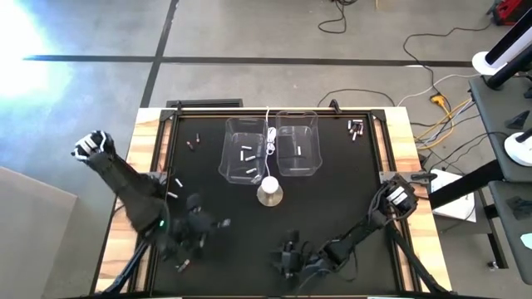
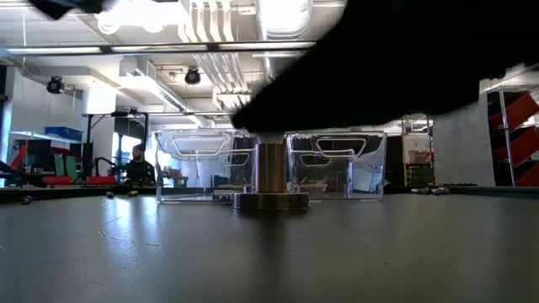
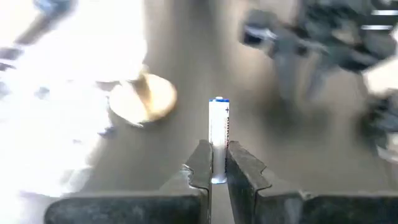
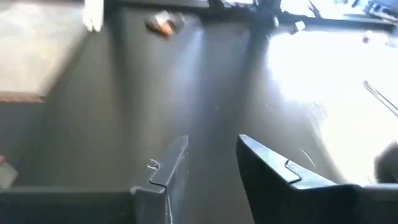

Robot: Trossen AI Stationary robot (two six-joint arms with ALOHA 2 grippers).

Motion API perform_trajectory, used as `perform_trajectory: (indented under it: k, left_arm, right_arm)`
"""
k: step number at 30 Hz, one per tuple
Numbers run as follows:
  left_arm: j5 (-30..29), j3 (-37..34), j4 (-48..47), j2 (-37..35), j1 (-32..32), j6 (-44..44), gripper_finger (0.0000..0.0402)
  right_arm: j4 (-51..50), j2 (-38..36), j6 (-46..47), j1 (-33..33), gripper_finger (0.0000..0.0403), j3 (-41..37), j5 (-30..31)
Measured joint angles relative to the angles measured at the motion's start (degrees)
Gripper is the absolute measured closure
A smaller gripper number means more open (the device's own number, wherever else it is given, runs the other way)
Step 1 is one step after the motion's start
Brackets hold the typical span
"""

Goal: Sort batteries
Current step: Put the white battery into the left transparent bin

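Note:
My left gripper (image 3: 214, 148) is over the near left of the black table (image 1: 332, 208) and is shut on a silvery-white battery (image 3: 218, 127) with a blue end. My right gripper (image 4: 211, 163) hangs low over the table's near middle (image 1: 287, 253), open, with nothing between its fingers. Two clear bins (image 1: 247, 149) (image 1: 298, 145) stand side by side at the far middle, the left with a few pale batteries (image 1: 247, 156) (image 1: 299, 150) lying on its floor, the right with one. More batteries lie loose on the table at the far left (image 1: 193, 143), far right (image 1: 356, 128) and near left (image 1: 181, 264). My left gripper pinches the battery between its two fingers (image 3: 200, 165), on the end away from the blue cap (image 3: 218, 163). The battery lies along the fingers and sticks out forward past their tips, blue end foremost. It is lifted clear of the table.
A round metal base (image 1: 270, 193) with a white cable (image 1: 269, 133) stands just in front of the bins, between both grippers and them. In the right wrief view a dark reddish battery (image 4: 165, 23) lies far ahead. Wooden rims (image 1: 150, 158) edge the table.

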Motion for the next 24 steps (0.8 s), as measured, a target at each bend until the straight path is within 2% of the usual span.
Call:
perform_trajectory:
  k: [4, 10, 14, 16, 19, 24]
  left_arm:
    - [6.57, 6.36, -6.85, -2.03, 15.65, 8.57, 0.0394]
    - [22.50, 10.46, -5.14, -0.78, 40.25, 25.85, 0.0395]
    - [32.64, 12.40, -6.04, 3.53, 57.70, 29.20, 0.0394]
    - [36.74, 12.95, -6.94, 6.13, 64.25, 28.85, 0.0393]
    - [38.23, 12.29, -6.83, 9.78, 69.39, 25.29, 0.0393]
    - [37.58, 11.23, -5.63, 17.10, 70.35, 24.41, 0.0392]
  right_arm:
    - [0.13, -0.33, 4.09, -1.45, 0.0256, -2.94, 0.22]
    - [0.03, -0.38, 14.73, -0.94, 0.0241, -6.50, 0.14]
    - [0.52, -0.47, 20.70, -1.13, 0.0236, -6.79, -0.26]
    - [-0.29, -0.47, 21.21, -0.99, 0.0236, -6.46, -0.39]
    - [-0.39, -0.47, 21.07, -0.41, 0.0239, -5.25, -0.44]
    - [-0.36, -0.79, 17.59, -0.65, 0.0238, -0.73, -1.88]
